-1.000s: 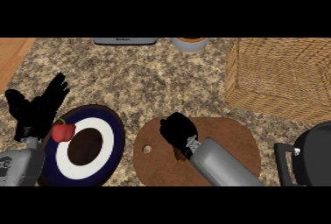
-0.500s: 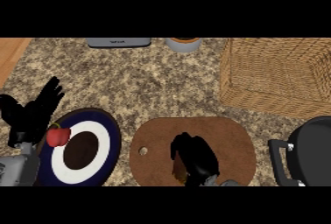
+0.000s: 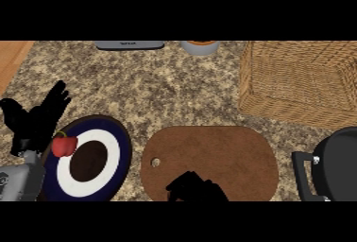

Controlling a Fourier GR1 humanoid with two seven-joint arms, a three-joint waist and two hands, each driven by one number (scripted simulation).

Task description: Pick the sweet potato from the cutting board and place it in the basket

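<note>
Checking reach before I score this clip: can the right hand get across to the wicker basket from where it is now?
Probably yes. The right hand sits at the cutting board's near edge, and only bare board and counter lie between it and the basket. The dark pan stays off to the side.

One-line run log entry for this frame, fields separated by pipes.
right hand: low on brown oval cutting board, contents hidden | left hand: open, resting | wicker basket: no sweet potato visible

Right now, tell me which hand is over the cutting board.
The right hand, low over the cutting board's near edge. The left hand rests open beside the plate, fingers up.
</note>
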